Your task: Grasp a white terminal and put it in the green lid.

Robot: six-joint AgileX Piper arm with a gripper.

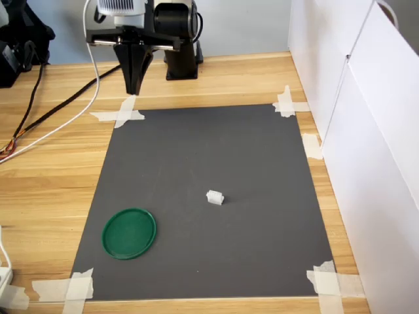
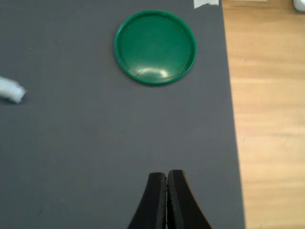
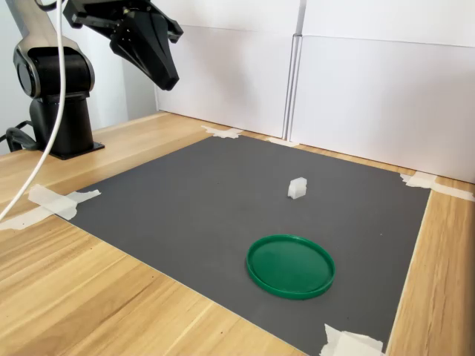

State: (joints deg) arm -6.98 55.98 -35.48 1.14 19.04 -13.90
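Observation:
A small white terminal (image 1: 215, 197) (image 3: 297, 188) lies near the middle of the dark grey mat (image 1: 196, 157); the wrist view catches only its blurred edge (image 2: 11, 90). The green lid (image 1: 129, 233) (image 2: 155, 46) (image 3: 289, 265) rests flat and empty near the mat's front-left corner in the first exterior view. My gripper (image 1: 133, 88) (image 2: 167, 175) (image 3: 170, 80) hangs high above the mat's far left corner, well away from both. Its black fingers are pressed together with nothing between them.
Masking tape (image 1: 121, 114) holds the mat's corners to the wooden table (image 1: 52, 170). White panels (image 1: 366, 144) wall off the first exterior view's right. The arm base (image 1: 180, 62) stands behind the mat, with cables (image 1: 59, 111) trailing across the first exterior view's left.

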